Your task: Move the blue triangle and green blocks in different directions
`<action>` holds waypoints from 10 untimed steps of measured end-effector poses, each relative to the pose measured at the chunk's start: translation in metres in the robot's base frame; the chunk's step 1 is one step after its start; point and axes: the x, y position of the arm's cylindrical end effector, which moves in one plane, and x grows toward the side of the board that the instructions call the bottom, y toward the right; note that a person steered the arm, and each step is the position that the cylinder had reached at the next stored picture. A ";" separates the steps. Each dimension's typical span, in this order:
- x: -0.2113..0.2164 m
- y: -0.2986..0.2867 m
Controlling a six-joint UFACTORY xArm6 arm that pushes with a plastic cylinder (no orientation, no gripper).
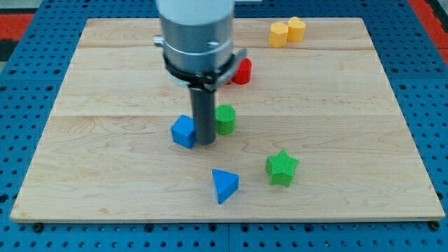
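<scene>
The blue triangle [225, 185] lies near the view's bottom centre of the wooden board [105, 175]. A green star block [281, 168] sits just to its right. A green round block [225, 119] stands higher up, at the board's middle. My tip [206, 143] is down between that green round block on its right and a blue cube [183, 131] on its left, close to both. It is above and slightly left of the blue triangle.
A red block [241, 71] is partly hidden behind the arm's grey body [196, 35]. Two yellow blocks [288, 31] sit together at the view's top right. A blue pegboard [28, 42] surrounds the board.
</scene>
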 end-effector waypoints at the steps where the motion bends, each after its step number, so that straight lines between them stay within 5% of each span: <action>1: -0.024 -0.014; 2: -0.028 -0.060; 5: 0.018 0.069; 8: 0.080 0.120; 9: 0.101 0.124; 10: 0.095 0.041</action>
